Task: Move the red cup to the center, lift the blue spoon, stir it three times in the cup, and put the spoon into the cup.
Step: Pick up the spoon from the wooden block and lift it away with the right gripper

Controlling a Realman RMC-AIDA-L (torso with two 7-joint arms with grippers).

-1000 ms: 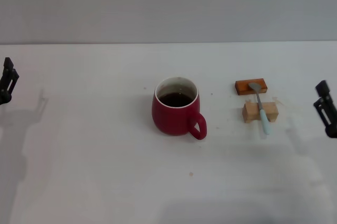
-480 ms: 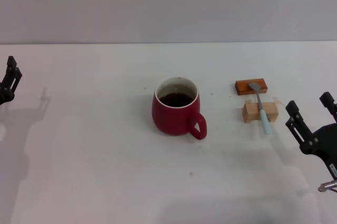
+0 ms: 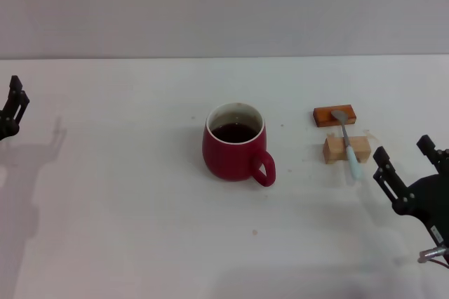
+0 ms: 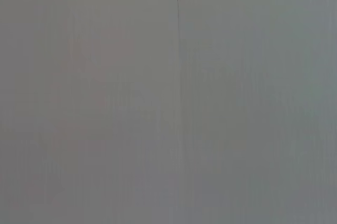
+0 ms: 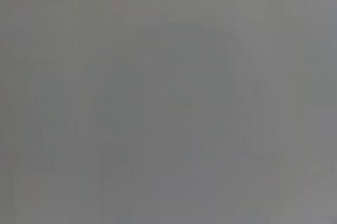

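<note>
Since the earlier frames the right gripper [image 3: 409,160] has swung in from the right edge toward the near right of the worktop [image 3: 126,229], while the cup, the spoon and the two blocks lie where they were. Nearest of all, that right gripper hangs with its two dark fingers spread wide and nothing between them, just near and right of the spoon's handle tip. A little farther in, the red cup [image 3: 235,146] stands upright about mid-worktop, dark liquid inside, its loop handle turned to the near right; judged from where it sits, the centring step looks done. To its right the blue spoon [image 3: 348,145] lies bridged over a light wooden block [image 3: 346,149], pale handle pointing near, grey bowl resting on the orange-brown block [image 3: 334,116] just beyond. The step in hand seems to be the reach for the spoon: best to come down on the free handle end that overhangs the wooden block, fingers astride it and square to its length, closing gently so the slim handle does not pivot or skid off the blocks. Far off at the left edge the left gripper [image 3: 12,106] sits parked; whether its fingers are parted cannot be told. Both wrist views show only blank grey.
</note>
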